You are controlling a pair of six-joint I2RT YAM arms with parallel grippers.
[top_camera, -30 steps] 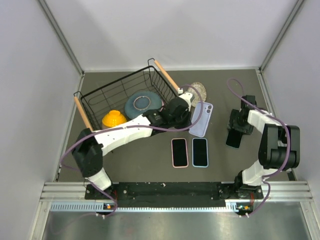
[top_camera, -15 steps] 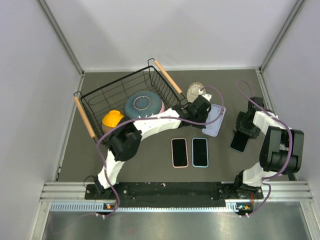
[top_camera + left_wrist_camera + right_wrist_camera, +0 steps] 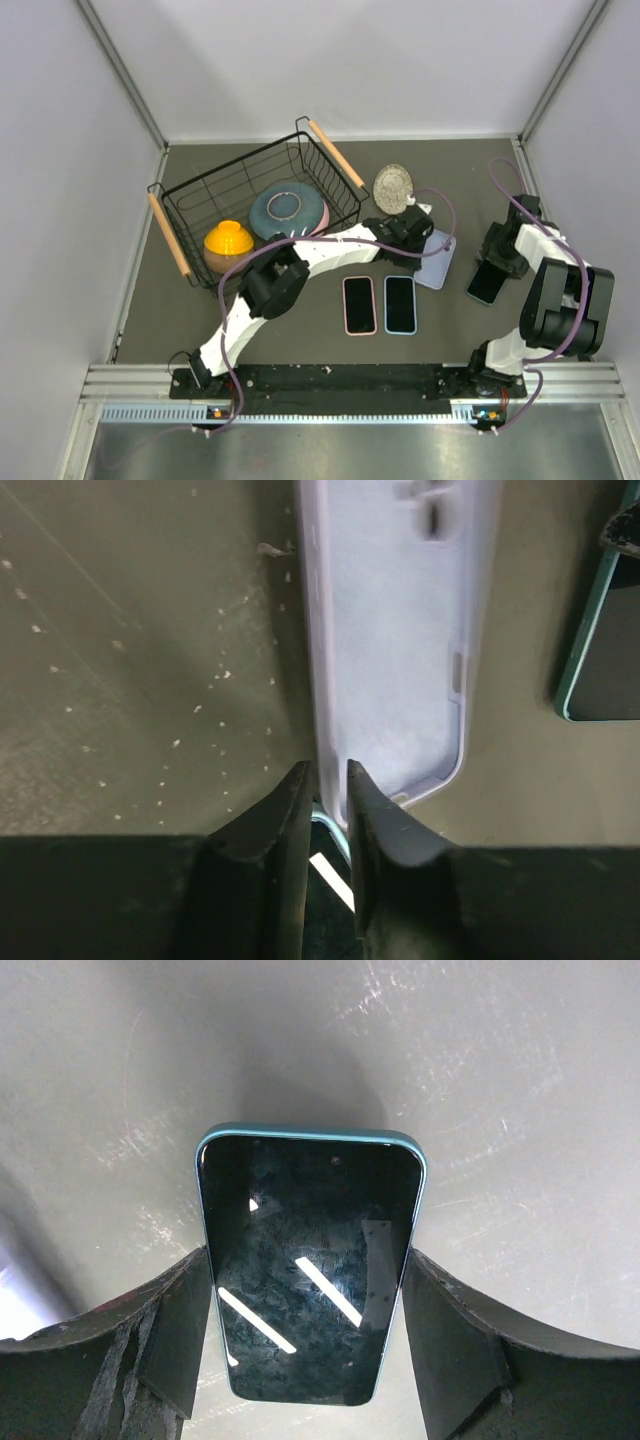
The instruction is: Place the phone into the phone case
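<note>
Right fingers (image 3: 175,1335) clamped on phone (image 3: 310,1260) sides; left fingers (image 3: 280,850) straddle phone case (image 3: 395,630) wall, grip unclear.

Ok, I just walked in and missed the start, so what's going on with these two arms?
They are working toward fitting a phone into a case. The left pincer has its fingers on either side of the rim of the lilac case, whose open side faces up. The right pincer holds the teal-edged phone by its long sides, screen toward its camera, off to the right of the case. The phone is not yet in the case.
</note>
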